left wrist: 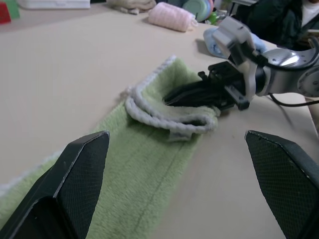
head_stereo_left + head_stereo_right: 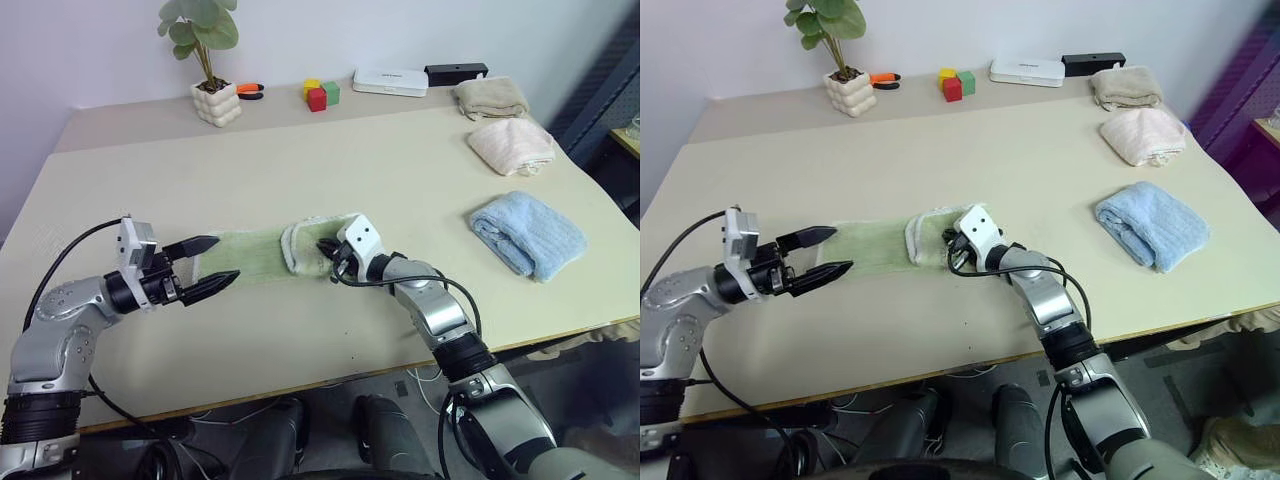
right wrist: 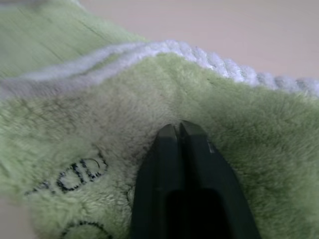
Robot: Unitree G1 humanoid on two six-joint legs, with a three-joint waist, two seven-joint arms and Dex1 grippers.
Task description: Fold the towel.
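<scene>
**Two grippers at a half-folded green towel**

From the left eye view, I see the towel (image 2: 272, 251) lying as a long green strip across the near middle of the table (image 2: 300, 160). Its right end is turned back over itself, making a thicker bundle with a pale stitched edge. My right gripper (image 2: 328, 251) rests on that bundle, fingers close together and pressed into the cloth; I cannot tell whether any fabric is pinched between them. My left gripper (image 2: 205, 266) hangs at the strip's left end, fingers spread wide and holding nothing. Further right lie a light blue folded towel (image 2: 528, 234), a pink folded towel (image 2: 511, 145) and a beige one (image 2: 491, 96). Along the far edge stand a potted plant (image 2: 207, 60), coloured blocks (image 2: 321, 93) and a flat white box (image 2: 390, 80).

The right eye view gives the same layout.

In the left wrist view, my two wide-set fingers (image 1: 75, 179) frame the green strip running away from them. The corded pale edge curls over at the fold, and the other gripper's dark fingers lie on the cloth just behind it.

In the right wrist view, the black fingers (image 3: 172, 164) sit nearly together, tips sunk into fluffy green pile. The whitish border arcs just past them, and some dark stitched lettering shows beside them, too partial to read.
</scene>
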